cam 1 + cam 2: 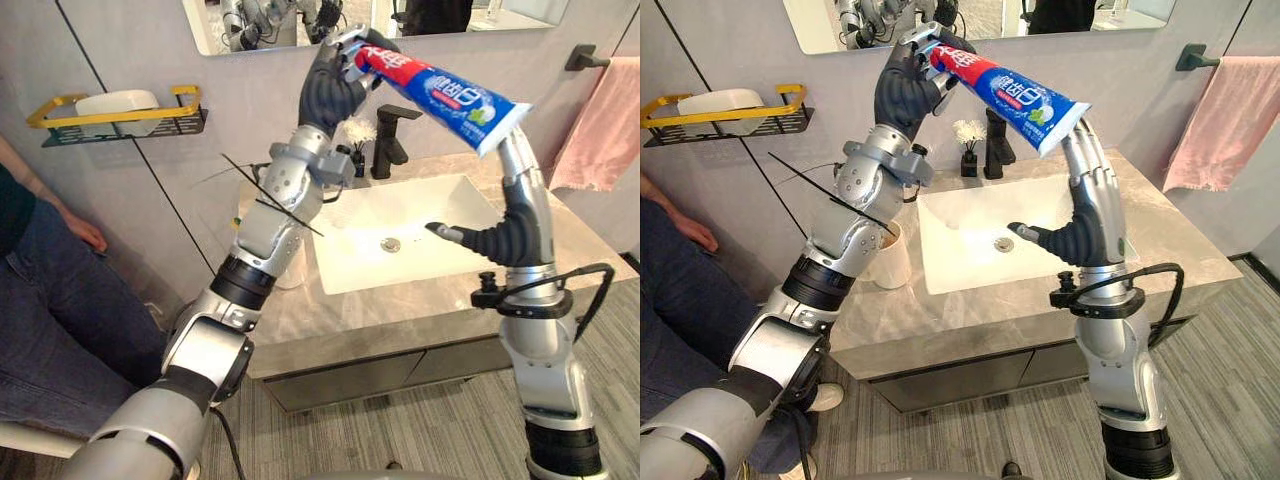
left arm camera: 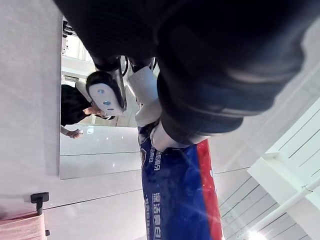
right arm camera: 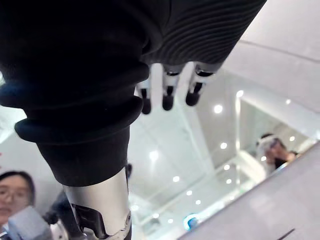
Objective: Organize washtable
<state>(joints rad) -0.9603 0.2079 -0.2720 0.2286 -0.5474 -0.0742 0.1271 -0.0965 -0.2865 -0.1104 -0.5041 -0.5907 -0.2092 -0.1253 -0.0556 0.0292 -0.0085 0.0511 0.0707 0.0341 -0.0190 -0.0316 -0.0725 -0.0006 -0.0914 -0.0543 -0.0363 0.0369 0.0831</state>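
I'm holding the toothpaste tube [image 1: 440,95] at upper centre, left hand [image 1: 335,85] curled round its cap end, clear of the sink [image 1: 350,250] — right hand [image 1: 512,235] is hovering beneath, fingers straight, empty — likely for handover.

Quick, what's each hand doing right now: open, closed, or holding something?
Left hand: shut on the toothpaste tube, which it holds up high.
Right hand: open, fingers straight, raised by the toothpaste tube's flat end.

Sink [image 1: 960,245] sunk in the desk [image 1: 1180,250] — faucet [image 1: 998,140] at the back edge, vase [image 1: 968,160] just left of it; cup [image 1: 892,260] at the left edge.
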